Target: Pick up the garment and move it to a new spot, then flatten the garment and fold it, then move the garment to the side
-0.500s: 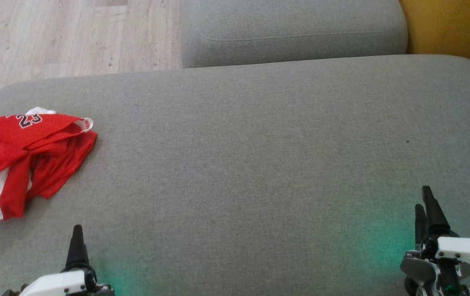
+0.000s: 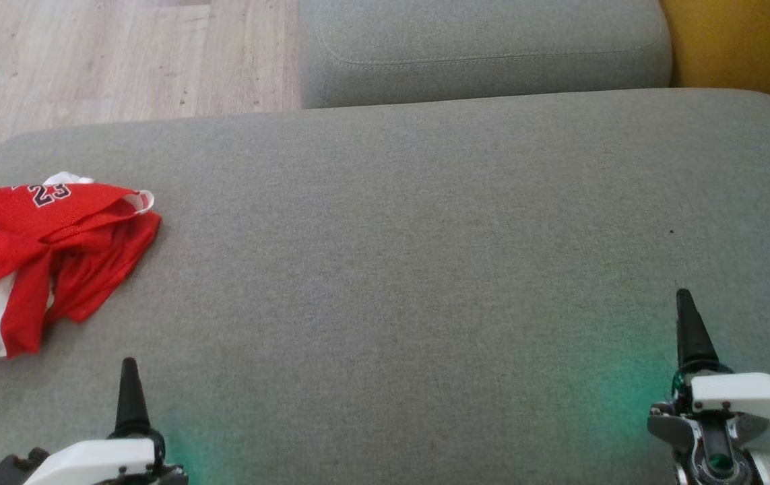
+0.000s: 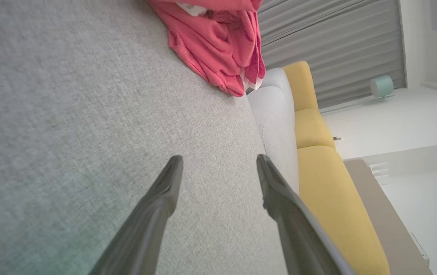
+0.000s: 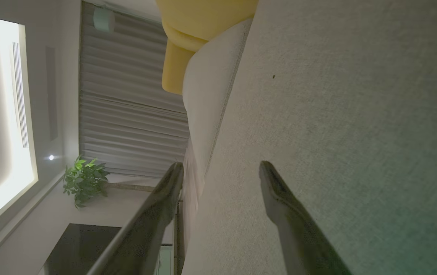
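The garment (image 2: 41,256) is a red jersey with white trim and the number 23. It lies crumpled at the left edge of the wide grey cushion (image 2: 425,236). My left gripper (image 2: 130,377) hovers low over the cushion, to the near right of the garment and apart from it. In the left wrist view its fingers stand open (image 3: 219,158) with nothing between them, and the garment (image 3: 218,49) lies well ahead. My right gripper (image 2: 689,330) is at the far right over bare cushion. The right wrist view shows it open and empty (image 4: 221,164).
A second grey cushion (image 2: 479,54) sits behind the wide one. Wooden floor (image 2: 88,60) lies beyond the cushion's far left edge. A yellow seat (image 2: 742,47) stands at the far right. Bare grey cushion stretches between garment and right gripper.
The right gripper has rolled, so one finger now hides the other, and it has crept forward and left. The left gripper has turned a little in place. The garment has stayed put.
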